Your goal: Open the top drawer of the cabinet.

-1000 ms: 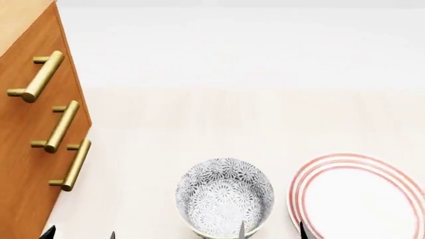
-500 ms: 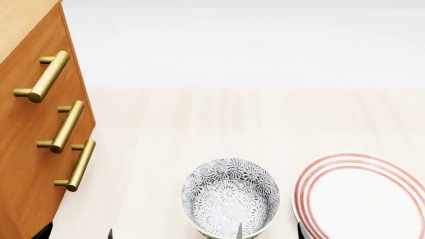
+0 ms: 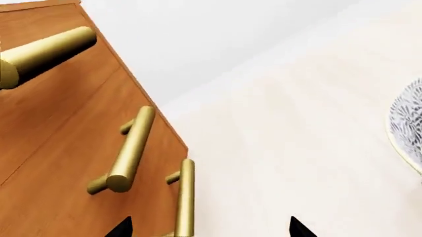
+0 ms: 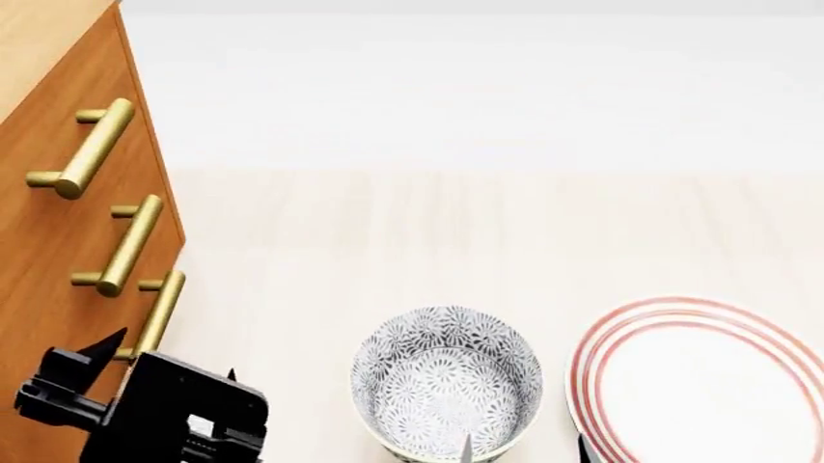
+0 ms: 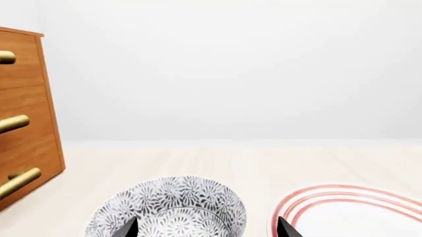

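The orange-brown cabinet [image 4: 39, 289] stands at the left with three stacked drawers. The top drawer [image 4: 52, 125] sits flush with the two below it, and its brass bar handle [image 4: 80, 149] is untouched. My left gripper [image 4: 168, 359] is open, low beside the cabinet front at the height of the bottom handle [image 4: 157, 313]. In the left wrist view, the left gripper [image 3: 209, 228] has that bottom handle [image 3: 185, 197] between its spread fingertips, apart from both. The top drawer's handle [image 3: 46, 54] is far above it. My right gripper [image 5: 207, 229] is open over the bowl's near rim.
A grey floral bowl [image 4: 445, 391] stands at the front middle of the pale table [image 4: 451, 231]. A white plate [image 4: 701, 386] with red rings lies to its right. The middle drawer's handle [image 4: 123, 246] sits between the other two.
My left arm has risen into the head view at the lower left, next to the bottom handle. The right gripper, bowl and plate have stayed put since half a second ago.
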Motion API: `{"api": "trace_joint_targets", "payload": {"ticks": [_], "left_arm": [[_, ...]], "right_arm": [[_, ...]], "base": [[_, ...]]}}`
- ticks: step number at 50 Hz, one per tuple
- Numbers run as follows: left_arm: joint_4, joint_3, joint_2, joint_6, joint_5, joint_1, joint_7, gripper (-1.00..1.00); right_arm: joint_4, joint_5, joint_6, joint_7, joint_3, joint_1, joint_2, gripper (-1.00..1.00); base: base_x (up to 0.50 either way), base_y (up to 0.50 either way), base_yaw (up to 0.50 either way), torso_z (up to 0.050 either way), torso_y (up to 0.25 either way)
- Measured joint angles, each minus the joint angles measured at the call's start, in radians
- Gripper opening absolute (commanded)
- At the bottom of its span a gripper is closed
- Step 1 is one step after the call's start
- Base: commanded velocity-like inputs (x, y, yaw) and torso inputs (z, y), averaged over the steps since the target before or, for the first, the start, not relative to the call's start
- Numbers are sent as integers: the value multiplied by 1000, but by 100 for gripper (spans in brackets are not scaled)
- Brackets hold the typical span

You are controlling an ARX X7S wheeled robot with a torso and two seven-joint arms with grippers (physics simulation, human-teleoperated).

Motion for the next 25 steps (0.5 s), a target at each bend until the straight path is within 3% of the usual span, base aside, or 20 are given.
{"api": "trace_joint_targets", "payload": {"ticks": [12, 25], "left_arm": [[-17, 202, -58, -121, 155, -109, 3, 100], [16, 340, -116, -208, 291, -168, -1, 100]], "right_arm": [[0, 5, 1, 9, -3, 3, 5, 100], [2, 10, -3, 15, -10, 4, 9, 100]], "base": [[0, 0, 0, 0, 0], [0, 0, 0, 0, 0]]}}
